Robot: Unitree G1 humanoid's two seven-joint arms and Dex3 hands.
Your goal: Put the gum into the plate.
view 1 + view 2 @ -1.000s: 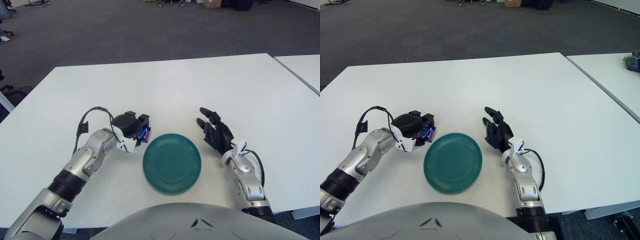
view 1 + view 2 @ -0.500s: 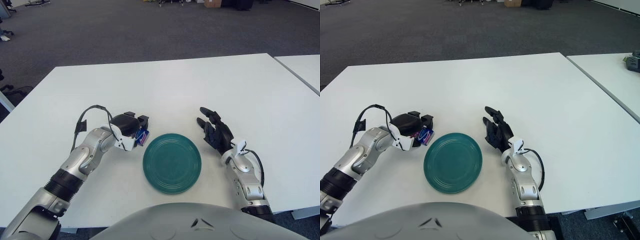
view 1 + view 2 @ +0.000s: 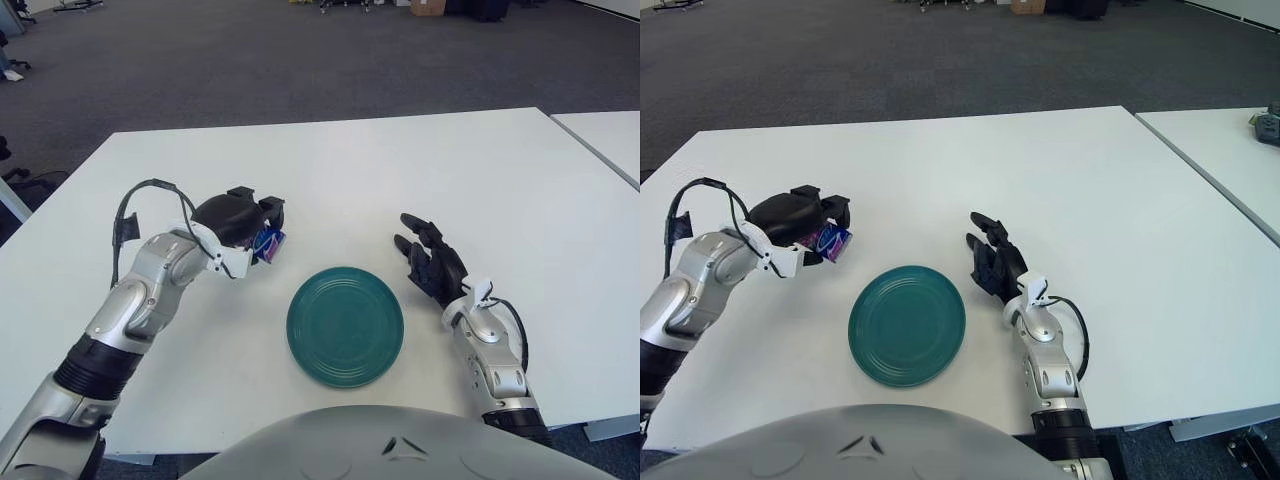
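Observation:
My left hand [image 3: 250, 228] is raised above the white table, up and to the left of the green plate [image 3: 345, 325]. Its black fingers are curled around a small blue and white gum pack [image 3: 267, 243], which sticks out toward the plate. The same gum pack [image 3: 832, 241] shows under the left hand [image 3: 805, 225] in the right eye view. The plate [image 3: 906, 324] lies flat near the table's front edge with nothing on it. My right hand [image 3: 430, 266] shows just right of the plate, fingers spread and holding nothing.
The white table [image 3: 380, 180] stretches far back behind the plate. A second white table [image 3: 605, 135] stands to the right across a narrow gap, with a small dark object [image 3: 1266, 123] on it. Grey carpet lies beyond.
My left hand has lifted the gum pack off the table and carried it up and to the left, away from the plate's rim. The right hand has not moved.

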